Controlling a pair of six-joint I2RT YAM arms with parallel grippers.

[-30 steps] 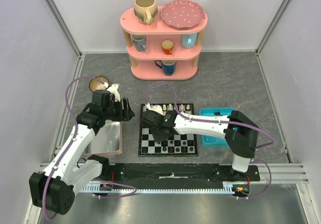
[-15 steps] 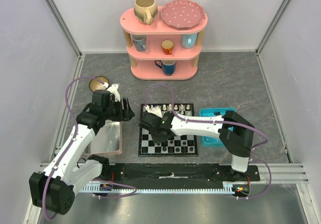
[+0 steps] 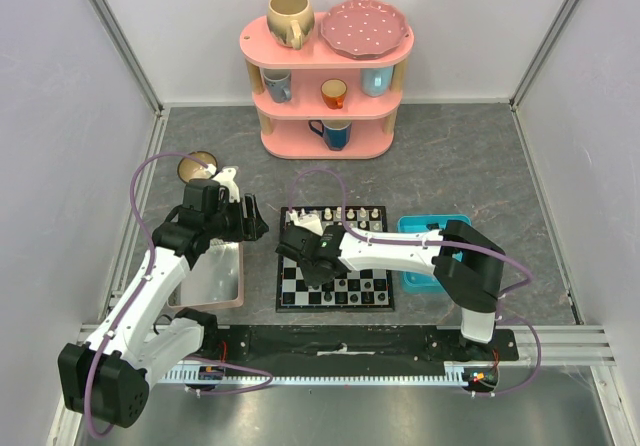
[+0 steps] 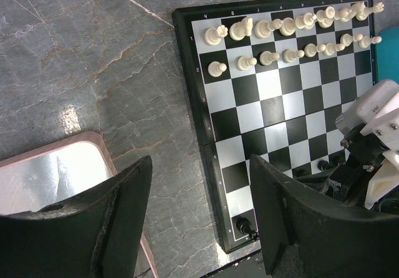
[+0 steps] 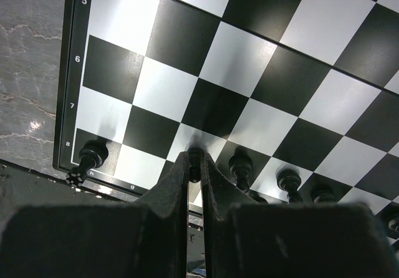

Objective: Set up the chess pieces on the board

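Down a little the right gripper (image 3: 303,256) has come over the board (image 3: 360,271), its fingers almost together, pinching a black pawn (image 5: 195,156) among the other black pieces (image 5: 240,164) at the near edge (white pieces (image 4: 287,25) fill the far two rows). The left gripper (image 4: 201,166) hangs wide open over the table (image 4: 93,53), just beside the board's left border.

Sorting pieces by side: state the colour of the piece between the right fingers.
Black piece; the right wrist view shows it best.
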